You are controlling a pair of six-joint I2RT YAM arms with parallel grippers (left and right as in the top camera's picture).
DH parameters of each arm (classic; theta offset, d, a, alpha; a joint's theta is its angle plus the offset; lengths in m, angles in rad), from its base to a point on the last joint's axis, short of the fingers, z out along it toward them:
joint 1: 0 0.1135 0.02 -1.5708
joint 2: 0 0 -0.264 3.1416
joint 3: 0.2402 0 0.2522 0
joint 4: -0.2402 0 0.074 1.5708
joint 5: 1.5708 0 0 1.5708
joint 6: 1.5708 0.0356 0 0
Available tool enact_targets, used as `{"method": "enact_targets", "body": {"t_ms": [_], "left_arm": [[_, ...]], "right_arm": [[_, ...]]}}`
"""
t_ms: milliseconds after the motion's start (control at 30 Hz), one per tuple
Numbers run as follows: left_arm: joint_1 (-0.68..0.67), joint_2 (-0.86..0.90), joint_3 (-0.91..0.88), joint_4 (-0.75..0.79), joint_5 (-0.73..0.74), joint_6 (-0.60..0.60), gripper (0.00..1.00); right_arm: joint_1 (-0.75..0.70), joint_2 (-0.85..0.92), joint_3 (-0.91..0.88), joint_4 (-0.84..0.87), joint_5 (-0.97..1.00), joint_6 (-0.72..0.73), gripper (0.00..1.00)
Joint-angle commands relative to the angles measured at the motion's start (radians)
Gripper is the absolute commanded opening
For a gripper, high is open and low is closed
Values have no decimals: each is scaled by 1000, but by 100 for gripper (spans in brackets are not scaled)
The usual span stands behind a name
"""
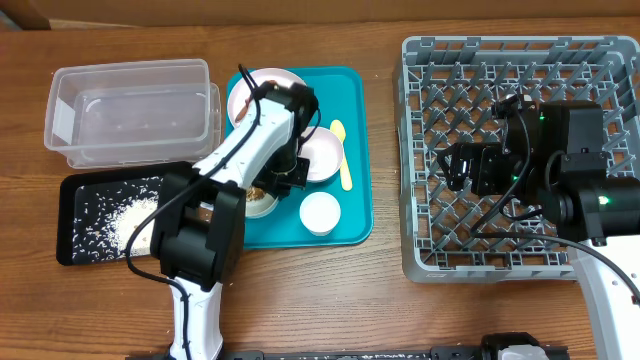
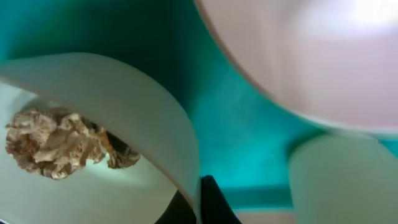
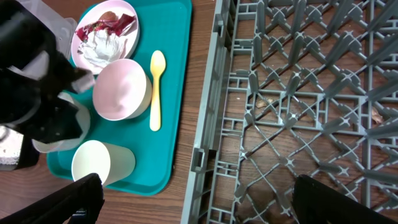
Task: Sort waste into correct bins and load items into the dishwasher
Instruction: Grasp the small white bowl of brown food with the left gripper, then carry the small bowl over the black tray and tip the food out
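Where the left claw [image 2: 200, 202] bites: closed narrow on the rim of a small white bowl [image 2: 130, 93]; one dark finger to each side of the bowl's wall
Inside that bowl: a brown food lump [image 2: 56, 143]; it lies on the bowl's floor, apart from the claw
Under the bowl: the teal tray [image 2: 242, 130]; the bowl stands in the tray's near left part
Neighbours on the tray: a second small white bowl [image 1: 322, 152] just beside the held one, farther back and to the right; a white cup [image 1: 320, 212] upright at the near right; a pale yellow spoon [image 1: 342, 155] lying along the second bowl's right side
Back of the tray: a round plate [image 3: 106, 34] carrying a crumpled white napkin [image 3: 99, 48] and a red wrapper [image 3: 109, 23]; from overhead the left arm [image 1: 250, 140] hides part of it
Left of the tray: a black tray [image 1: 70, 190] strewn with rice grains [image 1: 130, 215]; a clear tub [image 1: 130, 100] behind it
Right claw [image 3: 196, 186]: spread wide, holding nothing; it hovers over the left part of the grey dish rack [image 1: 520, 55]
Rack: on the bench [image 1: 400, 320], right of the teal tray; a strip of wood shows between them
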Motion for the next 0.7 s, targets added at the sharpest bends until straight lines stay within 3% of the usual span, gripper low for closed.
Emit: {"method": "enact_targets", "body": {"t_ms": [0,167,333,533,667], "left_arm": [[12,-63,147,-52,55,-11,4],[49,-160,290,-153,55,-10,4],[142,-291,310,-249,55,-6,4],[349,-406,277,-300,87,47,4],[510,-443,200,-290,241,179,4]], "right_arm": [[-3,-3,6,6,-6,0,100],[-3,-3,6,6,-6,-1,100],[-3,-3,6,8,-6,-1,100],[-3,-3,6,6,-6,-1,100],[-3,-3,6,8,-6,-1,100]]}}
